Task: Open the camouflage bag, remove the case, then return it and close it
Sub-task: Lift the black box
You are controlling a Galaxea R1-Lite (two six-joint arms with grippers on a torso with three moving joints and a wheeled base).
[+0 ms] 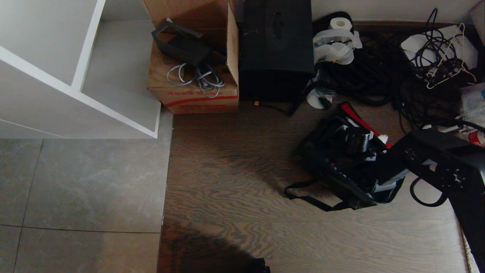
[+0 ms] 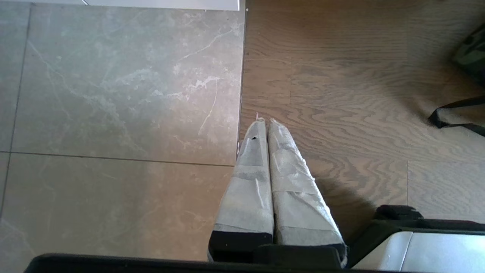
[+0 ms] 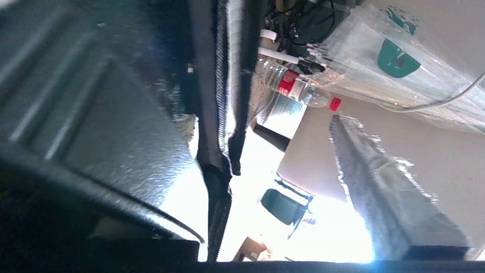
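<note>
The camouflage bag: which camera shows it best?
The head view: the whole camouflage bag lies open on the wood floor, red lining showing. The left wrist view catches only a corner and strap; the right wrist view only a blurred close-up.

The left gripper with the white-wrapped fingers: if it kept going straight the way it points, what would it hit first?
Probably the bare floor. The left gripper points down at the seam where grey tile meets wood flooring; nothing lies between, though depth is unclear.

No text, label or number can be read anywhere.
</note>
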